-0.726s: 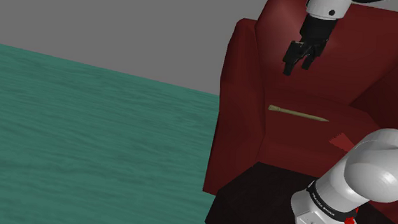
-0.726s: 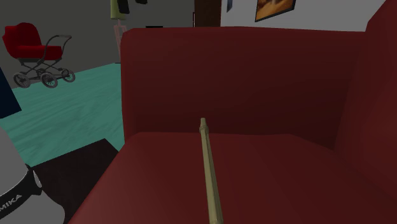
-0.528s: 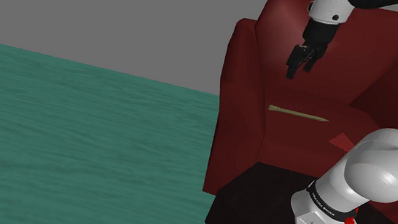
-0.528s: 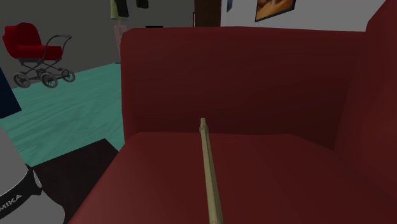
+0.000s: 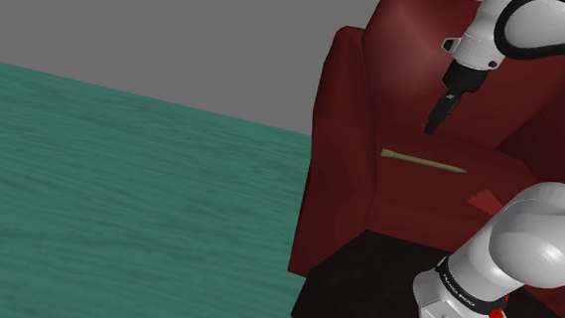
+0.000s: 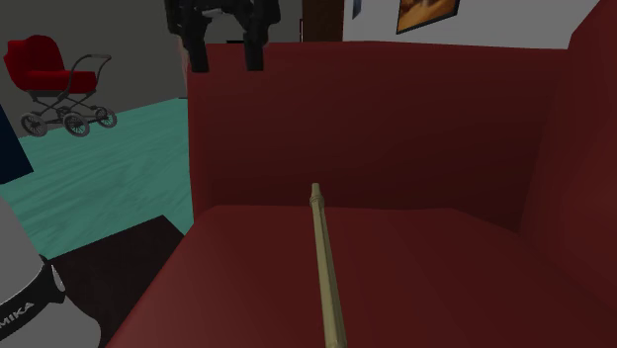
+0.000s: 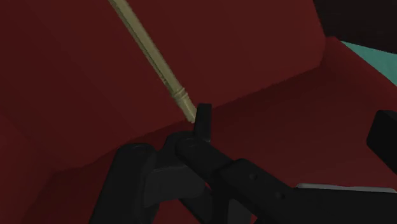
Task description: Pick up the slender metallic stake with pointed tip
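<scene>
**Reference item:** dark red upholstered armchair (image 6: 415, 129). All positions below are given against it.

1. **Red hooded pram with spoked wheels** (image 6: 54, 74). It stands well off from the armchair, at the second exterior view's left, on the teal plank-patterned floor (image 6: 129, 168). No part in the job.

2. **My all-black two-finger pincer** (image 6: 227, 47). It hangs in the air above the armchair's seat, about level with the top edge of the upright panel that faces the second exterior view. The fingers are spread apart, with nothing between them and nothing touched. In the shoulder view the pincer (image 5: 433, 126) points down at the seat from the end of my white arm (image 5: 526, 22).

3. **Slender olive-tan stake, straight, with a collared butt end** (image 6: 327, 272). It lies flat on the armchair's seat cushion, the butt end near that upright panel. In the shoulder view the stake (image 5: 423, 161) sits below my pincer and apart from it. In the wrist view the stake (image 7: 153, 57) runs away across the cushion, its butt end showing just past one finger (image 7: 202, 121).

4. **Framed picture on the wall** (image 6: 427, 12), behind the armchair. Not relevant.

**Step in hand (my judgement):** approach. The pincer is over the seat and the stake is not yet grasped.

**Next move calls for:** lowering toward the cushion, setting the spread fingers across the shaft rather than along it, closing on it, then lifting. The shaft is thin and lies low in soft upholstery, so the fingers must go close to the cushion.
</scene>
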You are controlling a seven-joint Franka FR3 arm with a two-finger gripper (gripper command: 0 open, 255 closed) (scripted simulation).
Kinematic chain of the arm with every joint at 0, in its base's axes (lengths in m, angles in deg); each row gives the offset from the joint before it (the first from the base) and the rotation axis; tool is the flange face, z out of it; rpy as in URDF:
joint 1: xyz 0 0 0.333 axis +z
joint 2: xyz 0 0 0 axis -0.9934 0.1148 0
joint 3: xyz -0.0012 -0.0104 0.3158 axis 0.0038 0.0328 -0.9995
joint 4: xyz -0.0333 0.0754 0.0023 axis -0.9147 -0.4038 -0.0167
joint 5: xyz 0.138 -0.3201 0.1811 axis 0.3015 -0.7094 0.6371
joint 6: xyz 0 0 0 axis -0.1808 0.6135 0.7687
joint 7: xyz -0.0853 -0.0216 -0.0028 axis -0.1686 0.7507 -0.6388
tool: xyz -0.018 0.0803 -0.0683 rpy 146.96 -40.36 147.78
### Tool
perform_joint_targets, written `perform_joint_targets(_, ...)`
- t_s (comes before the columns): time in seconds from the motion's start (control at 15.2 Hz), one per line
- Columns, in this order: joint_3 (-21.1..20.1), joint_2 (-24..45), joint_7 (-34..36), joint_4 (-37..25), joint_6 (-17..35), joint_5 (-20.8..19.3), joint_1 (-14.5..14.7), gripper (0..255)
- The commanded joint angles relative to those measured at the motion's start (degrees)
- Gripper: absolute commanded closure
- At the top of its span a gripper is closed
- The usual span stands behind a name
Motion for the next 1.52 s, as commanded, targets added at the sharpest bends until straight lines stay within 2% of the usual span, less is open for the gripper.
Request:
perform_joint_targets(0.0,4.0,-0.8,-5.9,2.5,2.3,-2.7,-0.3,0)
perform_joint_targets(0.26,12.3,0.9,-17.0,4.9,7.2,-7.9,-0.4,0)
perform_joint_targets(0.53,21.3,5.4,-28.1,5.1,13.1,-12.4,0.7,0)
perform_joint_targets(0.73,28.6,10.4,-36.6,4.0,17.9,-14.7,3.0,0)
perform_joint_targets(0.92,36.6,16.5,-45.3,1.9,23.0,-15.6,7.1,0)
perform_joint_targets(1.45,42.0,21.8,-46.5,4.4,31.1,-16.3,9.6,0)
